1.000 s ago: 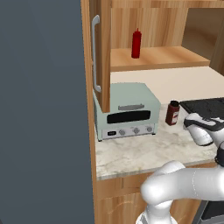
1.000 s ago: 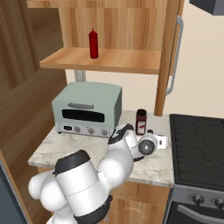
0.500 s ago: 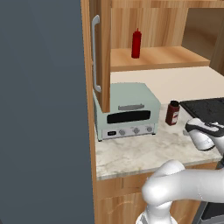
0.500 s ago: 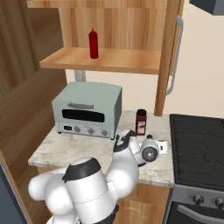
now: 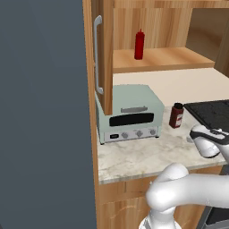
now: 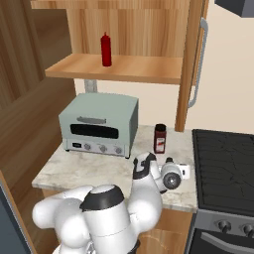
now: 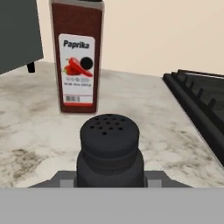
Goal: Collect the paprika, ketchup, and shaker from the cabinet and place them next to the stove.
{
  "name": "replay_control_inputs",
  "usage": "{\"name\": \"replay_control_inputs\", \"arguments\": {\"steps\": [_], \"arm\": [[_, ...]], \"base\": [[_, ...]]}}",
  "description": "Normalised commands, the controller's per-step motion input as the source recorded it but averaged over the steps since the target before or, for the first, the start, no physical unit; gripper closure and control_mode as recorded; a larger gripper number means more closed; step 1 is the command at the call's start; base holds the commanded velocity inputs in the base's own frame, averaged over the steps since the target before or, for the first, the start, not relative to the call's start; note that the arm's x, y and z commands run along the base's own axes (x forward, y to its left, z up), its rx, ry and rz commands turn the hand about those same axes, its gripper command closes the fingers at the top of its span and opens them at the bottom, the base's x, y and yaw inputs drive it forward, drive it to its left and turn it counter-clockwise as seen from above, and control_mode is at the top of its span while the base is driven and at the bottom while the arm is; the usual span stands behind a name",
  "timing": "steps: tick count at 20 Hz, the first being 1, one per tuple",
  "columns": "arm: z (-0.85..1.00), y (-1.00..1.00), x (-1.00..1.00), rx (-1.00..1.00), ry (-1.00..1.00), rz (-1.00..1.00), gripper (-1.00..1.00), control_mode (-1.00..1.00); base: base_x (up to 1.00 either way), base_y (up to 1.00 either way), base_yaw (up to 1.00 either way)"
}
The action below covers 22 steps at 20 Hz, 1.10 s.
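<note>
arm's been sinking toward the counter [image 6: 74, 171] over the last second, gripper [image 7: 110, 183] clamped on the shaker [image 7: 110, 146] right by the stove [image 6: 223, 166]. paprika [image 7: 77, 57] already down, ketchup [image 6: 105, 49] waiting in the cabinet [image 6: 119, 67].

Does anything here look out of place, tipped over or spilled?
Nothing stands out. The dark labelled paprika jar and small dark grey shaker stand upright on the marbled counter; the slim red ketchup bottle stands upright on the wooden cabinet shelf.
</note>
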Motion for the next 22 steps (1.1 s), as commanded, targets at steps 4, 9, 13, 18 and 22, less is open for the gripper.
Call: {"name": "replay_control_inputs", "arguments": {"steps": [4,9,13,18,22], "arm": [[-0.29,0.0,0.0,0.0,0.0,0.03,-1.0,-1.0],[-0.23,0.0,0.0,0.0,0.0,0.02,-1.0,-1.0],[-0.07,0.01,0.0,0.0,0.0,0.01,-1.0,-1.0],[0.3,0.11,-0.17,0.0,-0.02,0.0,-1.0,-1.0],[0.45,0.19,-0.14,-0.01,-0.05,0.0,-1.0,-1.0]], "base": [[0.0,0.0,0.0],[0.0,0.0,0.0],[0.0,0.0,0.0],[0.0,0.0,0.0],[0.0,0.0,0.0]]}}
